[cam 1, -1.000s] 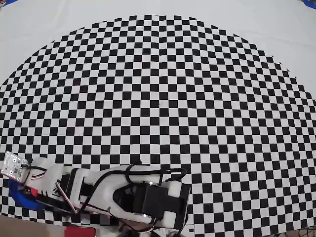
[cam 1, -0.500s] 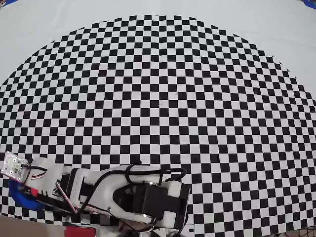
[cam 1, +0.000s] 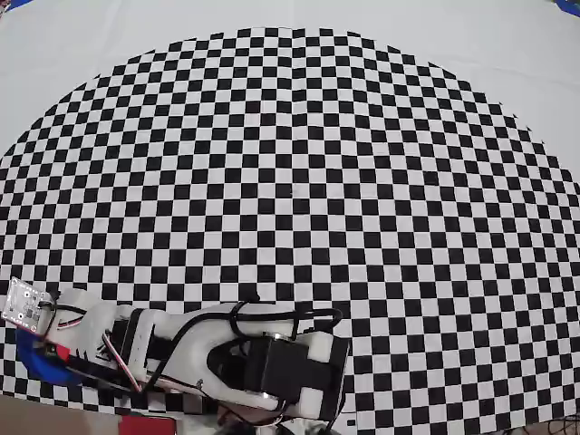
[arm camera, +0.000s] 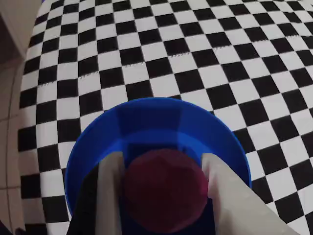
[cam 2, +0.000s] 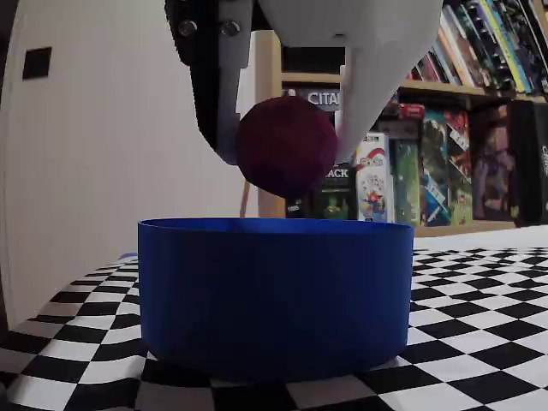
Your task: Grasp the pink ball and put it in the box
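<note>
The pink ball [cam 2: 287, 145] hangs in the air just above the rim of the round blue box [cam 2: 274, 291]. My gripper [cam 2: 287, 141] is shut on the ball, with one white finger pressed against each side. In the wrist view the ball [arm camera: 164, 188] sits between the two fingers [arm camera: 110, 191], directly over the inside of the box [arm camera: 146, 117]. From overhead, only a blue sliver of the box [cam 1: 32, 362] shows under the arm's wrist at the lower left. The ball and the jaws are hidden there.
The checkered mat [cam 1: 299, 181] spreads across the table, and the arm's body [cam 1: 245, 358] lies along its near edge. A small red rectangle [cam 1: 145, 424] peeks out at the bottom edge. The mat's left edge [arm camera: 19, 88] runs close beside the box. Bookshelves [cam 2: 462, 111] stand behind.
</note>
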### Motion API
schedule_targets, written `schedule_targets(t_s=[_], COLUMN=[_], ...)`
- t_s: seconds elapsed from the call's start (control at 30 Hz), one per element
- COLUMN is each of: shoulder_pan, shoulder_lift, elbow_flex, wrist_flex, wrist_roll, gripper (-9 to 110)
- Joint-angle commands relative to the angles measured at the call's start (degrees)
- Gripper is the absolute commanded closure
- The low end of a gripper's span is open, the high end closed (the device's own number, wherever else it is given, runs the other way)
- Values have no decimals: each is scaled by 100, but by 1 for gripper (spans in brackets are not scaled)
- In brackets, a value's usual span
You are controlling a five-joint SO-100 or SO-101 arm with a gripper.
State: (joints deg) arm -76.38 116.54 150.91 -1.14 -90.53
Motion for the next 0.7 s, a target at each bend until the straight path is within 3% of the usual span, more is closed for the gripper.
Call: schedule_targets(t_s=[0.0, 0.13, 0.2, 0.27, 0.67], shoulder_pan=[-62, -62, -44, -35, -70], shoulder_lift=[-26, -26, -26, -26, 62], elbow_flex=[-246, -246, -246, -246, -246], wrist_flex=[-9, -9, -18, -26, -44], wrist_roll=[26, 26, 26, 26, 9], gripper=[101, 101, 82, 71, 69])
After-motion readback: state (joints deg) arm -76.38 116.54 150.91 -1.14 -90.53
